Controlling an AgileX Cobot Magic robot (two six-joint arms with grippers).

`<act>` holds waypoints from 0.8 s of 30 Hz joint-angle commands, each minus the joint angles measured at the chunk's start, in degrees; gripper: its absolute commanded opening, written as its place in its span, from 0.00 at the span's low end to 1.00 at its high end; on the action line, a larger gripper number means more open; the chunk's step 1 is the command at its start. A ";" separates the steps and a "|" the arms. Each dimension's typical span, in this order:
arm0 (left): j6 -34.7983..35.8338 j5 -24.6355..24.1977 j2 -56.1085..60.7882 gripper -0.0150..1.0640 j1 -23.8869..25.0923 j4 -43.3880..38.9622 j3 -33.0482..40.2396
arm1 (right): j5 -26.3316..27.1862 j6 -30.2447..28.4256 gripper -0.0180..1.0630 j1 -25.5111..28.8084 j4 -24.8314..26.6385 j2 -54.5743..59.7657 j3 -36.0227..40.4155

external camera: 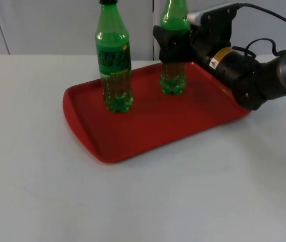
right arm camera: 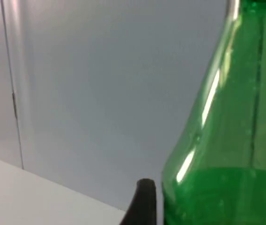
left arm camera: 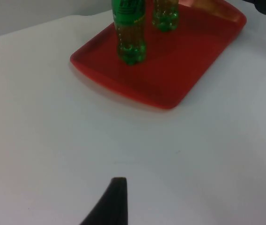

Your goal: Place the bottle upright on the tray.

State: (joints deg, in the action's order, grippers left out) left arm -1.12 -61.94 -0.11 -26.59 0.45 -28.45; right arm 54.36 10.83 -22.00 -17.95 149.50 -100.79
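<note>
On the white table (external camera: 32,166), near the centre of the top view, sits the red tray (external camera: 133,133), lying at a slant. Toward the tray's left end a green soda bottle with a black cap and green label (external camera: 114,63) stands upright, free of any hand. Next along, near the tray's back edge, a second green bottle (external camera: 173,78) stands upright too, its base on the red surface. Over at upper right, the right gripper (external camera: 172,46) is clamped around that bottle's middle, fingers closed against the plastic. Its wrist view has the bottle's shoulder close up. The left gripper's fingertip (left arm camera: 110,204) waits above bare table; the gripper is open.
</note>
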 commanded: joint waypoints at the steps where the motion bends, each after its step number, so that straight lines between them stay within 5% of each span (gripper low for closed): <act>1: 0.50 0.35 0.11 0.99 -0.39 -0.06 0.18 | 0.70 0.27 0.69 0.09 0.06 0.17 -0.23; 5: 0.50 0.35 0.11 0.99 -0.39 -0.06 0.18 | 0.70 0.27 0.72 0.09 -2.83 0.17 -0.23; 10: 0.50 0.35 0.11 0.99 -0.39 -0.06 0.18 | 0.70 0.27 0.99 0.09 -4.77 0.17 -0.23; 24: 0.50 0.35 0.11 0.99 -0.39 -0.06 0.18 | -5.34 4.94 0.99 0.09 -4.45 -3.20 3.40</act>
State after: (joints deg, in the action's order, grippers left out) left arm -1.12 -61.94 -0.11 -26.59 0.45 -28.45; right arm 49.60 15.45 -22.00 -22.21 147.87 -98.76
